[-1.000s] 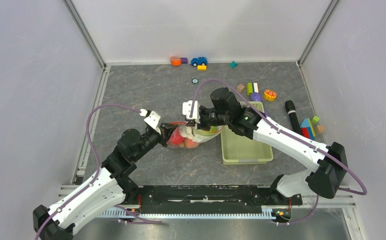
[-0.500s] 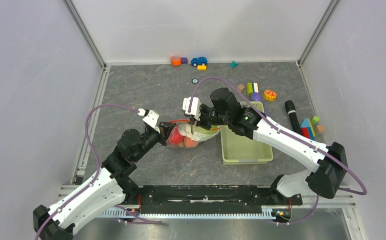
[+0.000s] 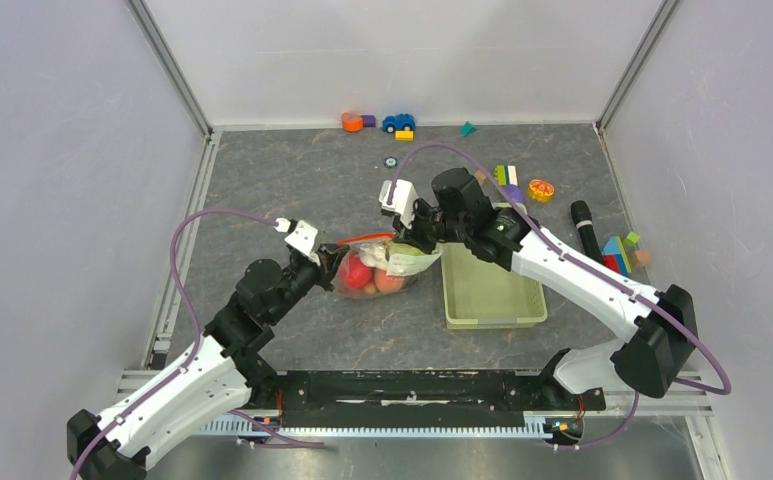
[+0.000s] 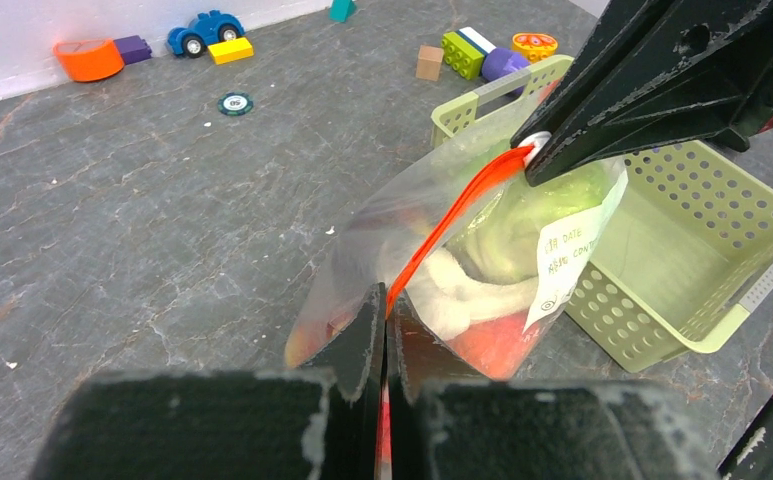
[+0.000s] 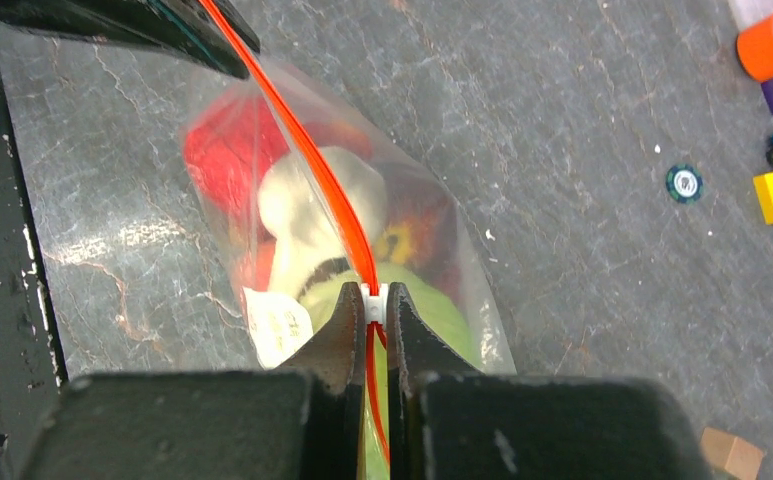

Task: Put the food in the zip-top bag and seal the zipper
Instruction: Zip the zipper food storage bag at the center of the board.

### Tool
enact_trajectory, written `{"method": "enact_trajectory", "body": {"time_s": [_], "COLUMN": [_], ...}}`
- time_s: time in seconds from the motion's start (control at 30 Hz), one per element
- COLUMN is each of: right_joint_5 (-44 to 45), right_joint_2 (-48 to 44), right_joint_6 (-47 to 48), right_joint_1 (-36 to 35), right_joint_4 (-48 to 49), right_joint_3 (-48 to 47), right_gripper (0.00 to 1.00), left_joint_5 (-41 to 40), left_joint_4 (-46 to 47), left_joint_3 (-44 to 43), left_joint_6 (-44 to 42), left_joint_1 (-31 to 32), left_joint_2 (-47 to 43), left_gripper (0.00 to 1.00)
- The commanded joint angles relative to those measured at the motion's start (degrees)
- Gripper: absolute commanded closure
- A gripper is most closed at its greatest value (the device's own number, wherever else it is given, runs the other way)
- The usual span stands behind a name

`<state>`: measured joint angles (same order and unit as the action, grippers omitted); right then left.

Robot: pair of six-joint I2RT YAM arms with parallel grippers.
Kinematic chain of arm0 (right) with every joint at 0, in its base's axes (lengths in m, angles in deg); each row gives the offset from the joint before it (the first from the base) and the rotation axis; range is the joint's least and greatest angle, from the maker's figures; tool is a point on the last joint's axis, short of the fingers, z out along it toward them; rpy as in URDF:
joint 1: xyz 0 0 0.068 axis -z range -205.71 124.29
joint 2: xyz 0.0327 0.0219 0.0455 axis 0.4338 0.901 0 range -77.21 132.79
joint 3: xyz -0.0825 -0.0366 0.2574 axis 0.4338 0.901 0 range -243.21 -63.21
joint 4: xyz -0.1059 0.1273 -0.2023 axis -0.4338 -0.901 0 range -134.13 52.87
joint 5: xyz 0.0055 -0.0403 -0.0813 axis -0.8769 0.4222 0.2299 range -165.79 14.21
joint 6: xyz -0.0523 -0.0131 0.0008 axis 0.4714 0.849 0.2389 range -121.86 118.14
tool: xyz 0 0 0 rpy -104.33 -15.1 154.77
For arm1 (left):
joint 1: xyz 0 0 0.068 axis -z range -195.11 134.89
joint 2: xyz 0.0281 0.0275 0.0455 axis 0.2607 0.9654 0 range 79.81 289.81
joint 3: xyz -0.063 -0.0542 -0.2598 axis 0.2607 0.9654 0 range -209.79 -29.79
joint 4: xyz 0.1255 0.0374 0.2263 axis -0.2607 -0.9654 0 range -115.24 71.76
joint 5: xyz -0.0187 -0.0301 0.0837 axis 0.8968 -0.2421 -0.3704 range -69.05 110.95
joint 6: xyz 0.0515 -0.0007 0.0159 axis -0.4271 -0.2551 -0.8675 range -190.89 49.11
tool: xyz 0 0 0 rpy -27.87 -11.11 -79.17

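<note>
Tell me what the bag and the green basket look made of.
Zip-top bag: thin clear plastic film, glossy, crinkled, with glints. Basket: probably rigid moulded plastic, pale green, dull sheen, walls pierced by regular holes.

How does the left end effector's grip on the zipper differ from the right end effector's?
The left end effector pinches the bare orange end of the zipper; the right end effector pinches its white slider tab. The left stands at the zip-top bag's left side, the right beside the green basket. Both are shut, stretching the strip between them.

Grey marbled floor [image 3: 292,180] — pale walls [image 3: 62,150]
</note>
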<state>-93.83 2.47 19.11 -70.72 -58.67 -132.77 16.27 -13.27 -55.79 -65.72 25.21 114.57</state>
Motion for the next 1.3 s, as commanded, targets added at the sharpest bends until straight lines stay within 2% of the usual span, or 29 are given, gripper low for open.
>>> {"method": "enact_trajectory", "body": {"time_s": [0.0, 0.87, 1.03, 1.27], "right_joint_5": [6.7, 9.8, 11.3, 10.2], "right_joint_2": [-2.3, -4.9, -5.7, -6.4], "right_joint_6": [0.3, 0.8, 2.5, 5.5], "right_joint_1": [3.1, 6.2, 6.3, 6.6], "right_joint_4": [-4.6, -5.9, -6.4, -8.8], "right_joint_3": [0.8, 2.7, 2.9, 2.0], "right_gripper": [1.0, 1.0, 1.0, 0.94], "left_joint_5": [-7.1, -7.0, -4.7, -2.9], "left_joint_4": [2.7, 2.7, 2.3, 2.0], "left_joint_3": [-0.1, 0.1, 0.0, -0.2], "left_joint_6": [-0.2, -0.8, -0.9, -1.5], "left_joint_1": [-0.9, -0.9, -0.9, -0.9], "left_joint_2": [-0.9, -0.1, 0.0, -0.4], "left_gripper": [0.98, 0.98, 0.98, 0.98]}}
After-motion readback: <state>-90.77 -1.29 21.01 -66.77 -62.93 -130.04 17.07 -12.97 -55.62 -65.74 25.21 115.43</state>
